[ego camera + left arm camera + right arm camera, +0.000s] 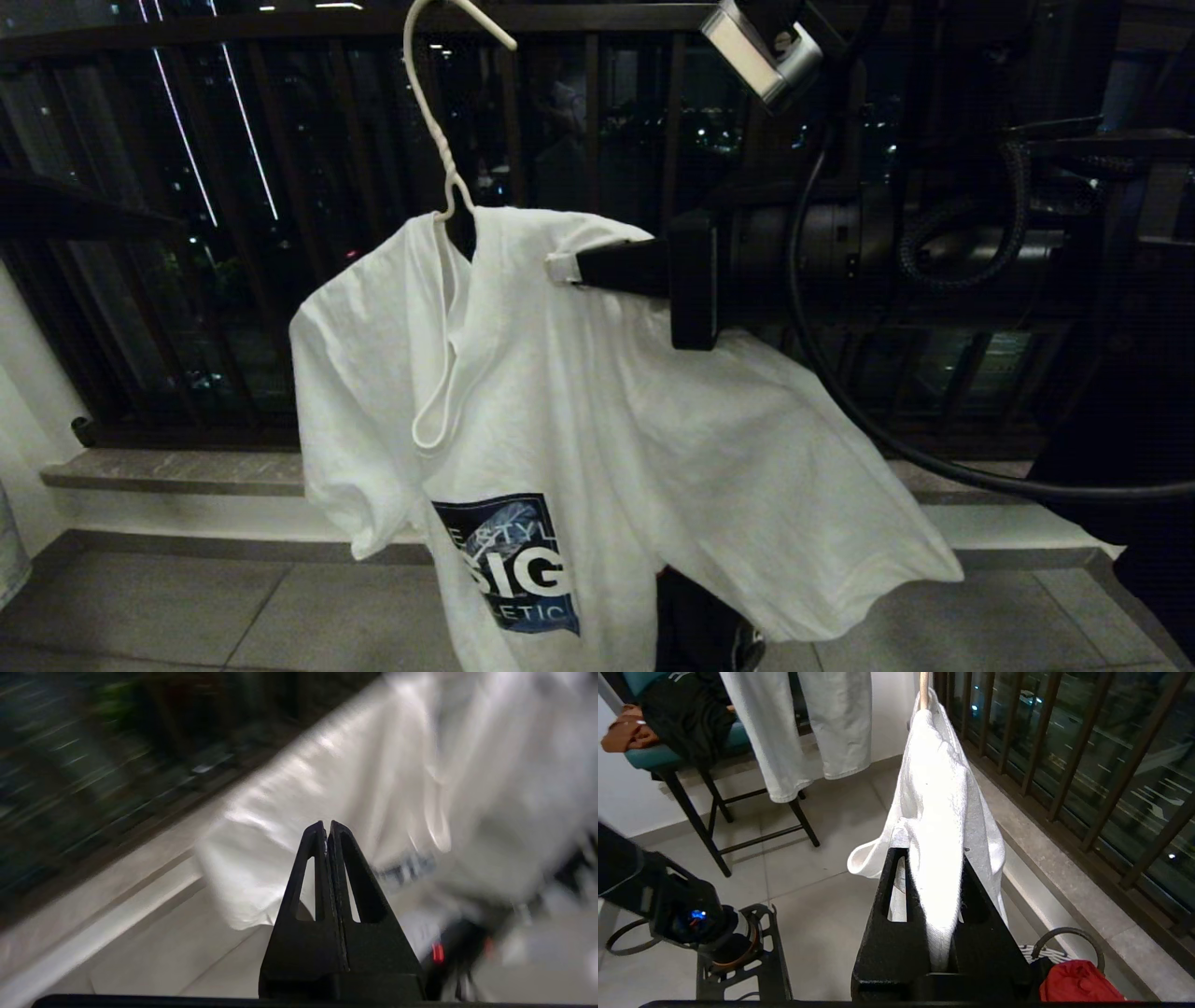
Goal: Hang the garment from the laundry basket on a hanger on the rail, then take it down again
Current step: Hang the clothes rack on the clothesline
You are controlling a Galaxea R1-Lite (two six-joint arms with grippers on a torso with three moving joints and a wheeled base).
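Observation:
The garment point(579, 401), a white T-shirt with a dark blue chest print, hangs on the thin white wire hanger point(431, 121), whose hook reaches the top edge of the head view. My right gripper point(560, 266) comes in level from the right and is shut on the shirt's shoulder. In the right wrist view the white cloth point(938, 788) fills the gap of that gripper point(931, 858). My left gripper point(325, 823) is shut with nothing in it, near the shirt's sleeve point(261, 858) but apart from it. The laundry basket point(1038, 951) stands on the floor below. The rail is out of view.
A dark window railing point(597, 112) and a stone ledge point(168, 471) run behind the shirt. A red cloth point(1078, 982) lies in the basket. A pile of clothes lies on a teal chair point(668, 756) beside hanging white laundry point(808, 728). My left arm point(686, 914) is raised.

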